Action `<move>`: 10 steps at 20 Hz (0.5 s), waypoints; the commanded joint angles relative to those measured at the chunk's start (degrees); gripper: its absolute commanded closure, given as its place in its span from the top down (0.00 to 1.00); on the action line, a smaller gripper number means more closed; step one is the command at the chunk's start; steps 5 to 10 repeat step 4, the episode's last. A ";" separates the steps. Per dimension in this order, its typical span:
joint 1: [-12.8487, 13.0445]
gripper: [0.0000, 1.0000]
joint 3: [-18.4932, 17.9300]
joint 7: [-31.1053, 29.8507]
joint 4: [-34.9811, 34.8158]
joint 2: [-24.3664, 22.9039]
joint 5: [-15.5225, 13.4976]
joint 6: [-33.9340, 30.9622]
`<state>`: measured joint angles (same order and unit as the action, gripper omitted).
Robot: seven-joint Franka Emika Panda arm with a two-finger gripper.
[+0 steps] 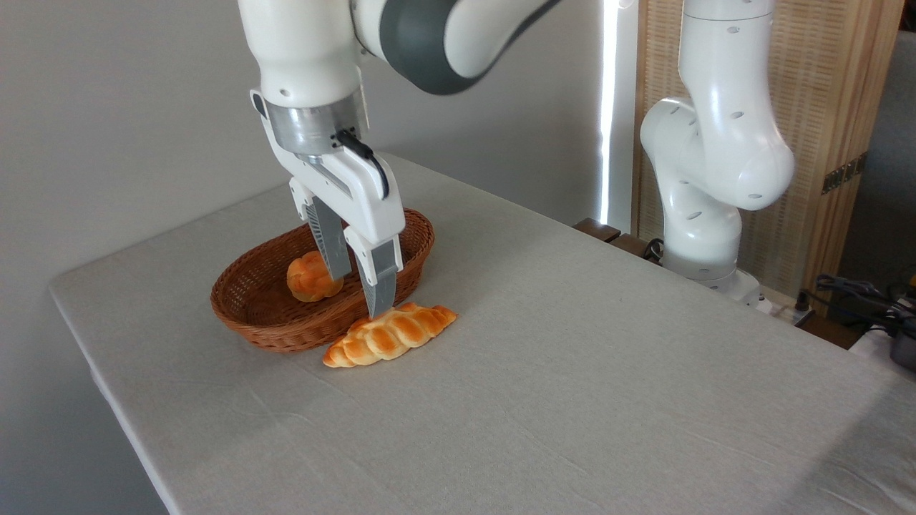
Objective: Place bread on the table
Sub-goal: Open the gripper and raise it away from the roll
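Note:
The bread [390,335], a braided golden-orange loaf, lies flat on the table [572,372], right against the front of the wicker basket [243,300]. My gripper [359,295] hangs above the loaf's back edge. It is open, with nothing between its fingers. The near fingertip [378,304] is well above the loaf's top, and the far finger [333,250] stands over the basket's rim.
A small round orange bun [309,280] sits inside the basket. The arm's white base [705,214] stands at the table's far right edge. Cables and dark gear [873,300] lie beyond the right corner. Bare grey cloth stretches in front and to the right.

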<state>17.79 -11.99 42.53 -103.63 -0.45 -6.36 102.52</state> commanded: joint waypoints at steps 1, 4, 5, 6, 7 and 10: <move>0.23 1.00 0.47 -2.54 0.62 0.54 5.83 2.85; 0.23 1.00 0.47 -2.80 0.53 0.80 5.31 4.00; 0.23 1.00 0.47 -2.80 0.53 0.80 5.31 4.00; 0.23 1.00 0.47 -2.80 0.53 0.80 5.31 4.00; 0.23 1.00 0.47 -2.80 0.53 0.80 5.31 4.00; 0.23 1.00 0.47 -2.80 0.53 0.80 5.31 4.00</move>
